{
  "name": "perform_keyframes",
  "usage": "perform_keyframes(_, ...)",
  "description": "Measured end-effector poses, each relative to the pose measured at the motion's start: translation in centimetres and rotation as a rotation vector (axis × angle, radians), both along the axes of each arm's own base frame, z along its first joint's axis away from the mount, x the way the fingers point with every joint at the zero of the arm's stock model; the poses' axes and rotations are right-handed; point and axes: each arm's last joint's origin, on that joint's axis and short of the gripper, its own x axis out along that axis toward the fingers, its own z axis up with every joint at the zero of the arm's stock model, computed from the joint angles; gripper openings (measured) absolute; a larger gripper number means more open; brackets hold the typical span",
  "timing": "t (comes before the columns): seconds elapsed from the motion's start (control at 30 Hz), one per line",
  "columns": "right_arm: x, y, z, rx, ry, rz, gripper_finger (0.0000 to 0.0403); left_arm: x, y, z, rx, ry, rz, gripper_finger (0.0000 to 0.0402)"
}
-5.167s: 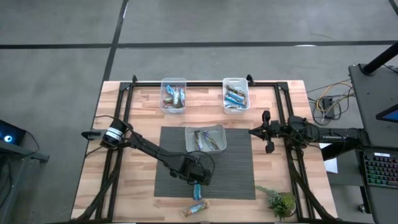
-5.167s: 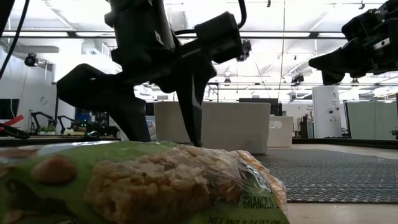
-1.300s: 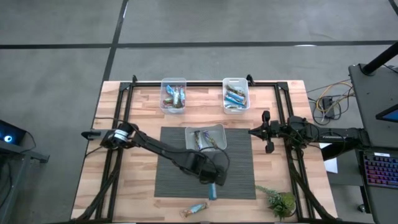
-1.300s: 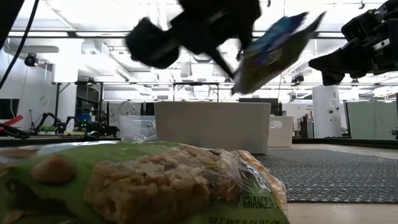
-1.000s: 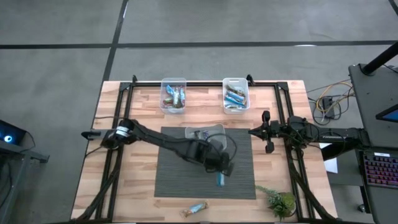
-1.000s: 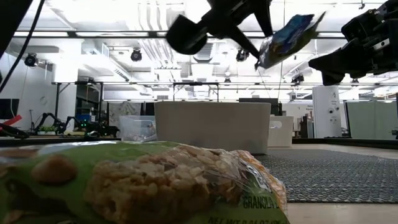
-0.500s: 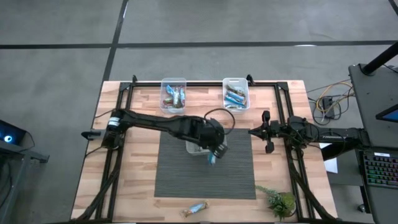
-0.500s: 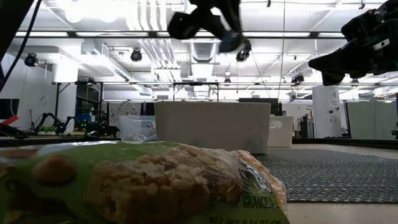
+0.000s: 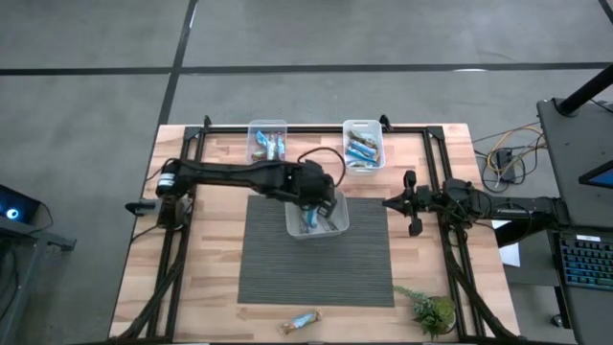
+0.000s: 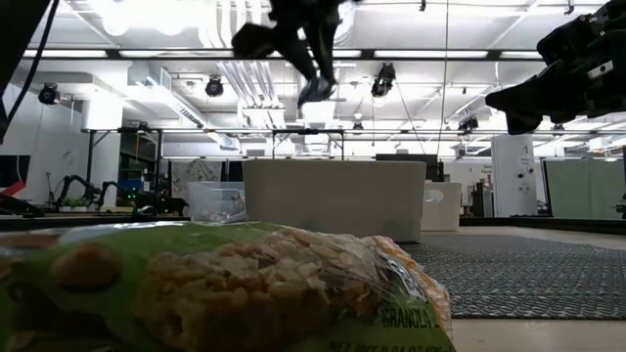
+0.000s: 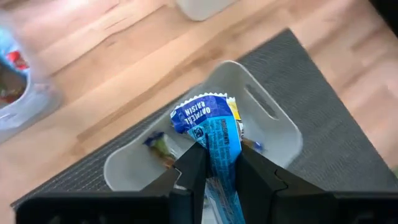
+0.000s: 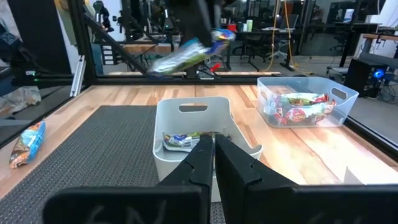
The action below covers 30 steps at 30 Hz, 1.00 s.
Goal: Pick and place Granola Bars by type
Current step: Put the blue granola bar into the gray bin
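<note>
Left pincer [image 11: 216,168] gripping one blue bar [image 11: 217,140], three tubs [image 9: 317,218]

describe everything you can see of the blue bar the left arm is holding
The slim bar in a shiny blue wrapper reads "oatmeal raisin" in white print, with a crimped end and a yellow patch. It is clamped in the jaws of the left gripper, lifted clear, hanging above the white plastic tub on the grey mat, touching nothing else.

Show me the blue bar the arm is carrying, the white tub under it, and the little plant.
blue bar [image 11: 217,134]: left wrist view, printed wrapper face.
white tub [image 11: 283,134]: left wrist view, rim.
plant [image 9: 431,310]: high view, leaves.
</note>
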Motion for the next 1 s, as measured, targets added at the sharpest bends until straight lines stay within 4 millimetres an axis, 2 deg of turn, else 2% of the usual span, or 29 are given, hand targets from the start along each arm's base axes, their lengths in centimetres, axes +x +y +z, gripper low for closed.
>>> perform_keyframes(0.27, 0.0, 0.0, 0.0, 0.000, 0.000, 0.000, 0.0009, 0.1, 1.8, -2.9, -0.085, 0.037, 0.115, 0.0059)
perform_keyframes(0.57, 0.0, 0.0, 0.0, 0.000, 0.001, 0.000, 0.0009, 0.3, 2.3, -5.6, -0.228, 0.019, 0.239, 0.0059)
perform_keyframes(0.8, 0.0, 0.0, 0.0, 0.000, 0.001, 0.000, 0.0009, 0.1, 2.2, -6.8, -0.291, 0.032, 0.277, 0.0059)
perform_keyframes(1.0, 0.0, 0.0, 0.0, 0.000, 0.001, 0.000, 0.0009, 0.1, 2.4, -7.0, -0.293, 0.036, 0.287, 0.0059)
